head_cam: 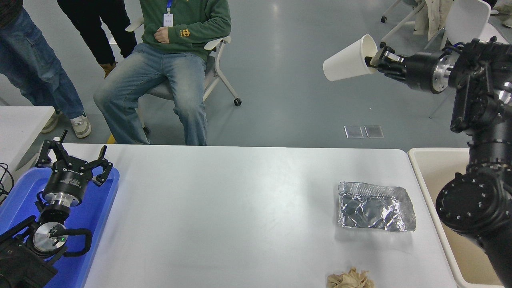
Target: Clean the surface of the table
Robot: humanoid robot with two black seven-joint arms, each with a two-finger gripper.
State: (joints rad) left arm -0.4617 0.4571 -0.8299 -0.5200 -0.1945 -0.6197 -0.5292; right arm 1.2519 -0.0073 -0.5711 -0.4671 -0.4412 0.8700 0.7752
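Observation:
The table surface [224, 208] is a wide matte-white top filling the lower picture. A crumpled foil tray [375, 207] lies on its right part, and a tan crumpled paper wad [351, 279] sits at the front edge. My right gripper [374, 62] is raised high at the upper right, beyond the table's far edge, shut on the rim of a white paper cup [349, 64] that lies on its side with its base pointing left. My left gripper [72, 158] is parked open at the lower left, over a blue tray [98, 208].
A cream bin [430, 176] stands off the table's right edge, partly hidden by my right arm. A person sits on a chair [218, 60] at the far side, with others standing at the upper left. A smaller white table corner [20, 124] shows at left.

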